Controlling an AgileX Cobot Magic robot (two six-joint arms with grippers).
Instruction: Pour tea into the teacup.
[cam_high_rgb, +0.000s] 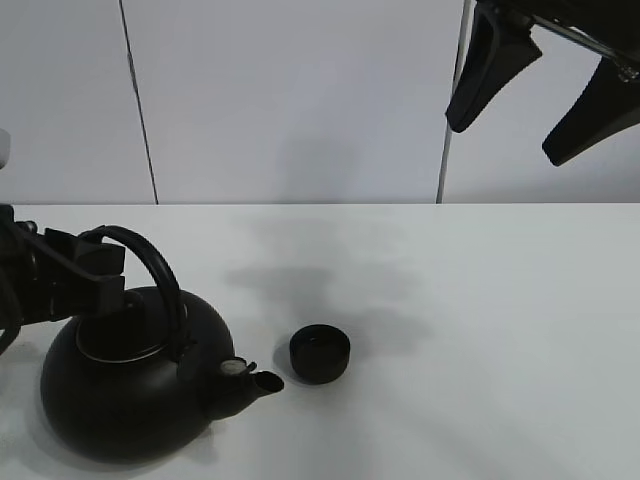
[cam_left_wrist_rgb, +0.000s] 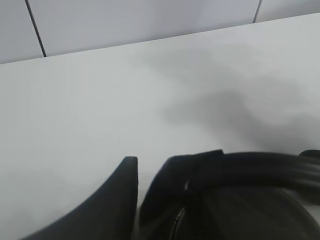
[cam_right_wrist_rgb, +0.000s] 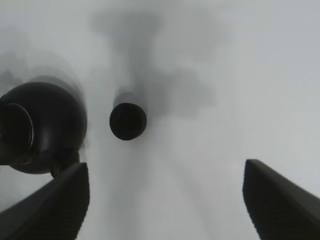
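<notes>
Your left gripper (cam_high_rgb: 95, 280), at the lower left of the high view, is at the kettle's handle (cam_high_rgb: 150, 260) with its jaws only a little apart; whether it grips the handle, you cannot tell. The kettle (cam_high_rgb: 130, 385) stands on the table (cam_high_rgb: 480, 330), spout (cam_high_rgb: 258, 380) pointing at the teacup (cam_high_rgb: 320, 354) just beside it, probably to keep the pour short. Your right gripper (cam_high_rgb: 535, 95) hangs wide open and empty at the upper right, clear of the work.
</notes>
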